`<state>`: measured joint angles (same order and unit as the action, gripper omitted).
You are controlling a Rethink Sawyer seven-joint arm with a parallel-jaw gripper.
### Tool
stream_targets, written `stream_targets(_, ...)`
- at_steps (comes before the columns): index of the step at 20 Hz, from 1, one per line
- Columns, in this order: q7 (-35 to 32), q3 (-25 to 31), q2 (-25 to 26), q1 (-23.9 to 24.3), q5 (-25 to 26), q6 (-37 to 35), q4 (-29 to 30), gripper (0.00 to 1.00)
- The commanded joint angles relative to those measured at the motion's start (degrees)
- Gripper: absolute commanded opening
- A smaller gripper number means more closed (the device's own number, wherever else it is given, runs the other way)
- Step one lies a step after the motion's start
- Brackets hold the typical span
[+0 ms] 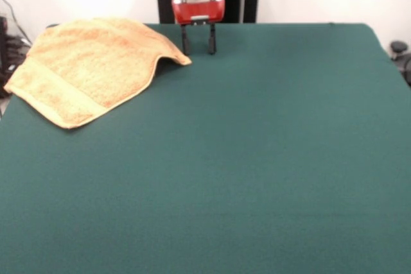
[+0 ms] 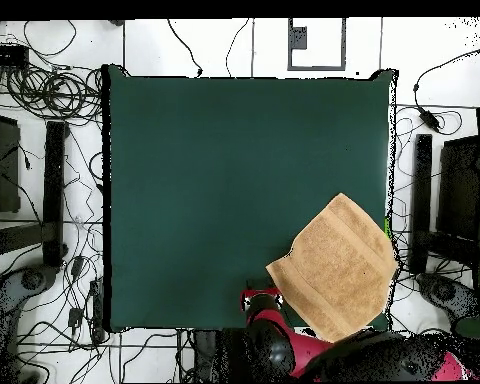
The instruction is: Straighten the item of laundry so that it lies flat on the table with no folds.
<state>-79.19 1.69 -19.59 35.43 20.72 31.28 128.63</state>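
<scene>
Towel (image 1: 90,68) spread at table (image 1: 257,171) corner, hand (image 1: 198,50) beside it, fingers apart

orange-tan towel (image 1: 90,68) (image 2: 335,268) lies spread beside the gripper (image 1: 198,48), one corner raised, overhanging the green table (image 1: 257,158) (image 2: 214,180) edge.

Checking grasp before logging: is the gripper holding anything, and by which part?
Nothing is held. The gripper is open and empty, beside the raised corner of the towel on the table.

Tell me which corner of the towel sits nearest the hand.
The raised corner of the towel, just beside the open hand. The other corners lie farther along the table edge.
</scene>
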Motion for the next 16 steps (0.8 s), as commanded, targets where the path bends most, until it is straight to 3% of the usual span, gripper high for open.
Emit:
stream_targets(1,-13.0,6.1,2.5,-0.9,-0.9,0.3,-8.7,1.0)
stream_targets(5,-12.7,6.8,-1.6,-0.3,-1.1,-3.1,-6.4,1.0)
stream_targets(10,-10.9,8.6,-11.3,0.3,-1.9,-11.8,-2.3,1.0)
stream_targets(16,-7.7,11.3,-17.9,2.2,-0.8,-21.1,-2.9,1.0)
